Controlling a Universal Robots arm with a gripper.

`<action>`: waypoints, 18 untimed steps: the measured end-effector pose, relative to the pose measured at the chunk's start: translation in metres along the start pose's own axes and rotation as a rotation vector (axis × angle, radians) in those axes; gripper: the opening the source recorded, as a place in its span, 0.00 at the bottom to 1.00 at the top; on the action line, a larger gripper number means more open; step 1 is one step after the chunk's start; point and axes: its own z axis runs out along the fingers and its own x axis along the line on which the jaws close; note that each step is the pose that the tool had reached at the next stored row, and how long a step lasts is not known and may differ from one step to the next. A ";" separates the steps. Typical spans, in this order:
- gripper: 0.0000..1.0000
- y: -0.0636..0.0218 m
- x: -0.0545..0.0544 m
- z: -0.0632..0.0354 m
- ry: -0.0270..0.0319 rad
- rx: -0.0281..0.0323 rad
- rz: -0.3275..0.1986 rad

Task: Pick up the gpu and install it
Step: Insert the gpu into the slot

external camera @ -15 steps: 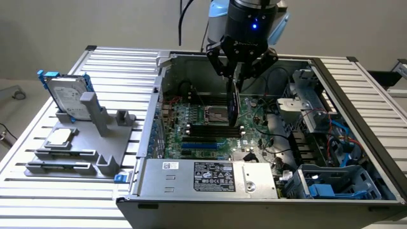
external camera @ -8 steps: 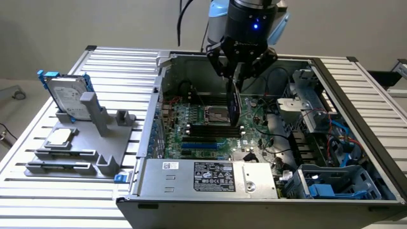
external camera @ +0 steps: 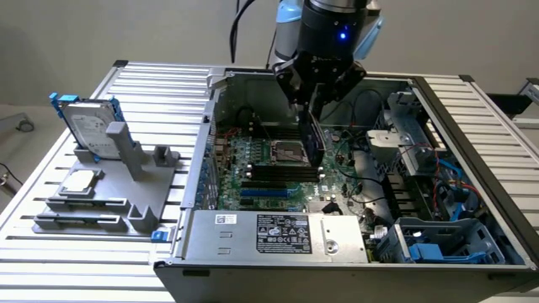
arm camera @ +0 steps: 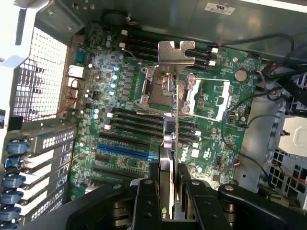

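Gripper point(arm camera: 168, 191) jaws are clamping the gpu point(arm camera: 170, 134), holding it roughly level with its silver bracket point(arm camera: 176, 52) toward the back wall, above the motherboard point(arm camera: 124, 96) inside the computer case point(external camera: 207, 145), so keeping that bracket clear of the processor socket point(arm camera: 160, 88) is mattering most.

1. Large label point(external camera: 282, 233) on the silver power supply point(external camera: 341, 246): rows of print and marks are showing, all too fine to read.
2. Small white sticker point(external camera: 225, 218) just beside that label: a blue mark is showing, not readable.
3. White lettering point(arm camera: 184, 154) on the green motherboard point(arm camera: 218, 143): it is appearing to spell "DELL", turned sideways.
4. White label point(arm camera: 218, 8) on the case wall point(arm camera: 158, 19): a round mark is showing, its wording unreadable.
5. Hard drive point(external camera: 87, 128) in its blue frame: its top label is staying illegible.
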 end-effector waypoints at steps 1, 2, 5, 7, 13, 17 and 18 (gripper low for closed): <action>0.27 0.0000 0.000 0.0001 0.0004 0.0005 -0.018; 0.27 0.0000 0.000 0.0003 0.0008 0.0010 -0.037; 0.27 0.0000 0.000 0.0006 0.0020 0.0025 -0.091; 0.27 0.0000 0.000 0.0009 0.0028 0.0034 -0.127; 0.27 0.0000 0.000 0.0016 0.0053 0.0065 -0.237; 0.27 0.0000 0.000 0.0020 0.0069 0.0084 -0.309; 0.27 0.0000 0.000 0.0022 0.0073 0.0089 -0.327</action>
